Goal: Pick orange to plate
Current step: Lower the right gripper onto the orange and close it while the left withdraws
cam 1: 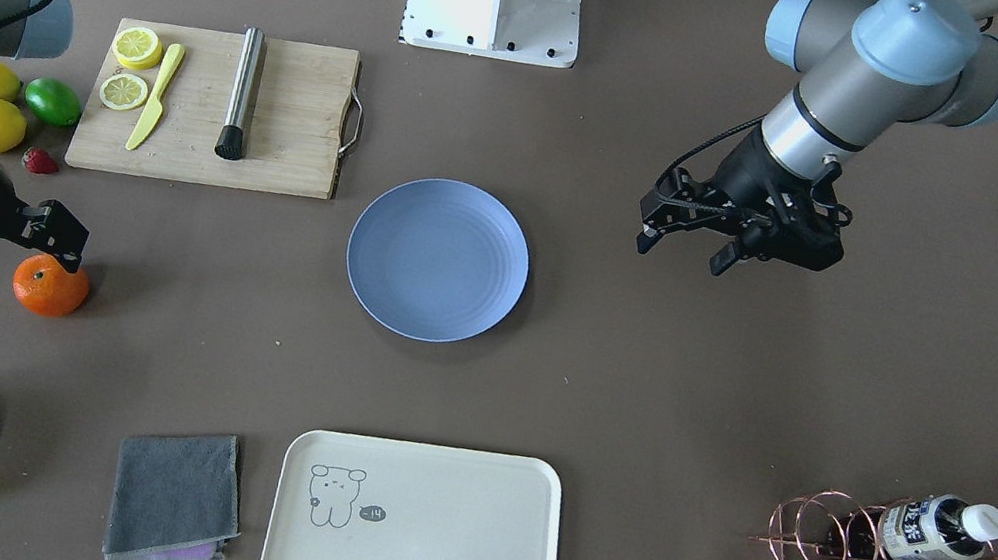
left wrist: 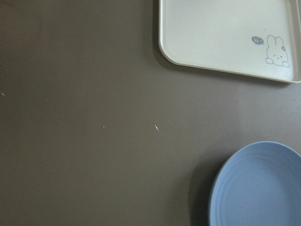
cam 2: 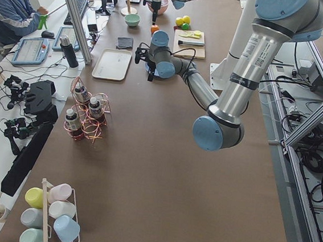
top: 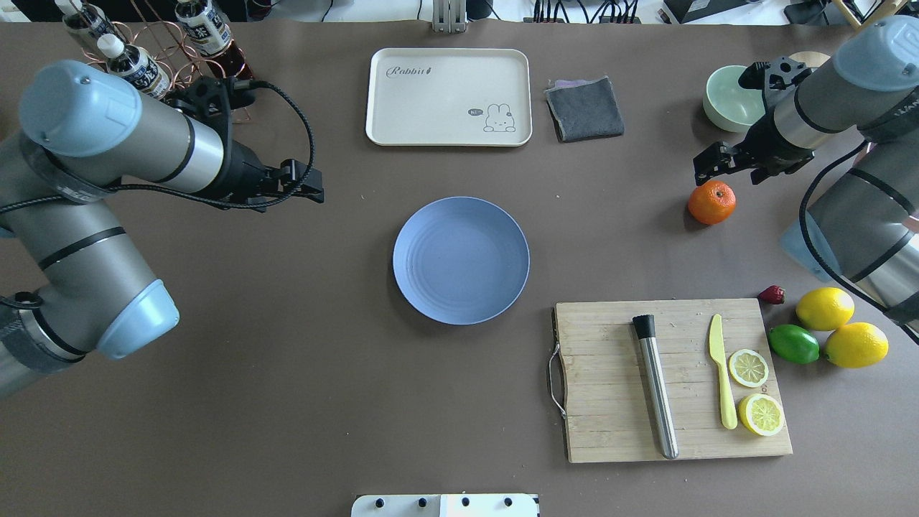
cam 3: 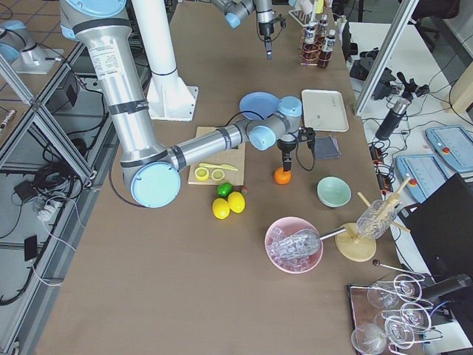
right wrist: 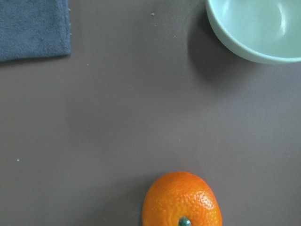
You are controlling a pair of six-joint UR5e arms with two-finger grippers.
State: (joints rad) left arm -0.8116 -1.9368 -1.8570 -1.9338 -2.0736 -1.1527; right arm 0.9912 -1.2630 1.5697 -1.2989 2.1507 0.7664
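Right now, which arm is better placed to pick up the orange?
Right. The right tool hangs open next to the orange; the left tool is away on the far side of the plate.

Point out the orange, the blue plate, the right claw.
small round bright-orange fruit [top: 711, 202]: overhead view, top of peel.
round matte blue plate [top: 461, 261]: overhead view, bare centre.
right claw [top: 725, 176]: overhead view, midway between fingertips.

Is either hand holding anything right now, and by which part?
Nothing is held. The right hand hovers open just above the orange, which sits on the table; the left hand is open and empty.
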